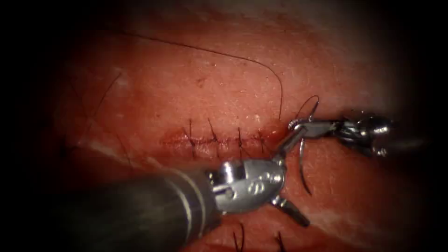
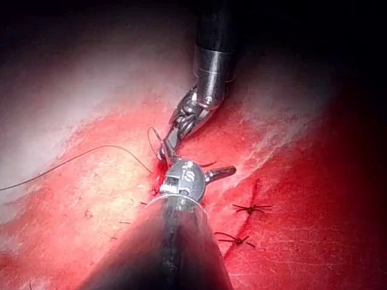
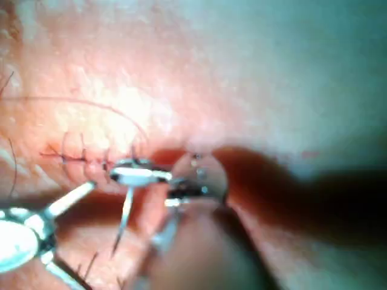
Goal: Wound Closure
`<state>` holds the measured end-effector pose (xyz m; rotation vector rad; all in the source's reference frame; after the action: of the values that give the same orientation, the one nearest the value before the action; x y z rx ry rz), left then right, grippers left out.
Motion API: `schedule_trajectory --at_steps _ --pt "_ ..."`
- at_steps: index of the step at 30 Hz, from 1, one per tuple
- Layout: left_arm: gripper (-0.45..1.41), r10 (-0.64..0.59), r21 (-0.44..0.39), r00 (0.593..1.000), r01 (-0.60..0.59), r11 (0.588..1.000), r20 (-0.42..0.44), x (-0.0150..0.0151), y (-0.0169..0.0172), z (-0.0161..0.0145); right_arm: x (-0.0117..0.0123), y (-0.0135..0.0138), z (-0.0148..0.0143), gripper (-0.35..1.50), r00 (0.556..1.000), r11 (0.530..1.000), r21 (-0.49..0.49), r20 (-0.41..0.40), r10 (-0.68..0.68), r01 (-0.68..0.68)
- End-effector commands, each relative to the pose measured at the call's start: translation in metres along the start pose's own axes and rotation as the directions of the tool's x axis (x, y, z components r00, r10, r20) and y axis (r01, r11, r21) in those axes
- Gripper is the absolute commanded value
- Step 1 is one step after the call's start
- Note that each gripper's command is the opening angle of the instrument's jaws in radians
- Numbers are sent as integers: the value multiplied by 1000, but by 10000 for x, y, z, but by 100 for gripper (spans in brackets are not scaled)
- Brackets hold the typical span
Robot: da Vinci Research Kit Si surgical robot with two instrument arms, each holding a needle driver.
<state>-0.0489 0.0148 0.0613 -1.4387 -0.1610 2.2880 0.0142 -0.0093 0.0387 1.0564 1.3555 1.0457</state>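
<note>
The cut [image 1: 219, 140] runs across the tissue [image 1: 196, 88] and is crossed by several dark stitches. Just past its right end, my right tool [image 1: 295, 125] is shut on the curved needle [image 1: 302, 163] near its thread end. The needle hangs free above the tissue, with its point toward the bottom of the endoscope view. The right tool [image 3: 136, 175] and the needle [image 3: 124, 217] show up close in the right wrist view. My left tool [image 1: 301, 179] stands open wide and holds nothing; its upper jaw reaches up beside the right tool's jaws. Thread [image 1: 233, 56] arcs away over the tissue.
Two more stitches [image 1: 240, 238] sit at the lower edge of the endoscope view, also seen as stitches [image 2: 251, 208] beside the left shaft [image 2: 163, 254]. Red fluid [image 1: 275, 130] wets the cut's right end. A small thread loop [image 1: 310, 103] rises above the right tool.
</note>
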Motion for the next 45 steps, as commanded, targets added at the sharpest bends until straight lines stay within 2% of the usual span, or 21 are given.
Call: schedule_trajectory --at_steps 1,3,4,5,6,7,8,12,22,31,39,42,45 --pt "108 -1 -31 1000 1 1000 -2 -6 4 2 -12 2 1 -35 999 999 -11 15 -36 36" --pt "44 3 -108 1000 -4 994 -8 -9 5 -8 -7 2 1 -35 994 994 -26 29 -109 110" --pt "25 7 -160 1000 -7 987 -2 -11 5 -13 -5 2 1 -35 985 986 -32 47 -165 166" --pt "20 11 -177 1000 -9 984 11 -12 3 -17 -3 1 1 -35 976 977 -35 63 -209 212" --pt "2 17 -192 999 -10 981 36 -15 -2 -21 1 0 1 -35 943 946 -35 93 -319 323" --pt "-6 22 -192 998 -11 981 55 -18 -6 -22 3 0 2 -35 926 930 -34 109 -361 366" --pt "-30 26 -189 996 -9 982 90 -26 -18 -18 6 -1 3 -35 862 868 -21 125 -491 497" --pt "-45 38 -199 988 -8 980 149 -43 -42 0 11 -1 4 -35 767 774 -1 131 -628 633" --pt "-45 46 -185 962 5 983 269 -85 -61 31 26 -9 2 -35 720 723 -23 122 -683 690" --pt "-37 29 -141 956 13 990 293 -106 -87 50 26 -14 6 -35 659 662 -15 124 -742 749" --pt "-40 37 -134 948 6 991 316 -120 -94 61 20 -12 6 -35 640 644 -15 126 -758 765" --pt "-28 25 -129 938 21 991 345 -132 -95 67 21 -12 7 -35 623 626 -23 130 -771 780" --pt "-27 26 -127 938 20 992 345 -137 -102 69 21 -10 11 -35 613 616 -25 131 -779 788"
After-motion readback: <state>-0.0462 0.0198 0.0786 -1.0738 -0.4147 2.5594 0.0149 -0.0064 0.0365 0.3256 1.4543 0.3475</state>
